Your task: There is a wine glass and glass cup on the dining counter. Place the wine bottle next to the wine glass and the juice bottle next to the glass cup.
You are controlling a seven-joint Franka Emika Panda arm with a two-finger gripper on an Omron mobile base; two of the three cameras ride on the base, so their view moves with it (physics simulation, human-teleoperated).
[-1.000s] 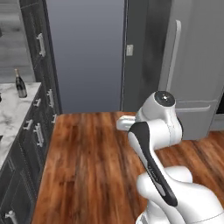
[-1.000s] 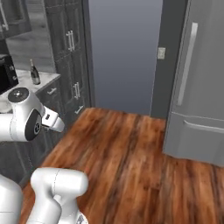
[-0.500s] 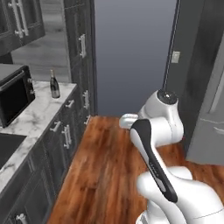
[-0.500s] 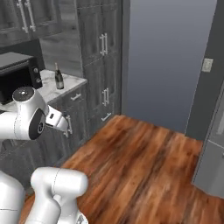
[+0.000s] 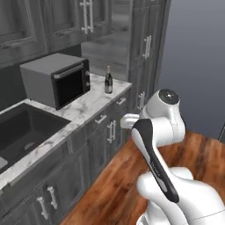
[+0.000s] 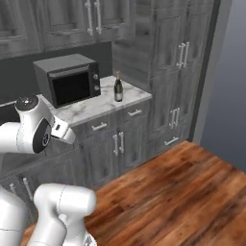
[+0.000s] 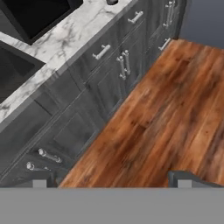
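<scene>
We see the wine bottle (image 5: 108,80) standing upright on the narrow marble worktop (image 5: 83,110), near its far end and just beside the microwave (image 5: 57,79), with bare marble around it. The sink (image 5: 22,127) lies on the other side of the microwave. Our gripper (image 7: 111,181) hangs over the wooden floor (image 7: 166,96) in front of the dark cabinets (image 7: 100,83); its two tips stand wide apart at the bottom of the hand view and nothing is between them, so it is open and empty. We judge that the step in hand is the approach to the wine bottle, and that no bottle is placed yet. To do it well, we should bring the base close to the worktop so that the bottle comes within easy reach of the arm. Then we should lift the hand above the edge of the worktop, turn the fingers level and close them on the body of the bottle, below the long neck. The microwave is near, so the side away from it seems safer to us.
</scene>
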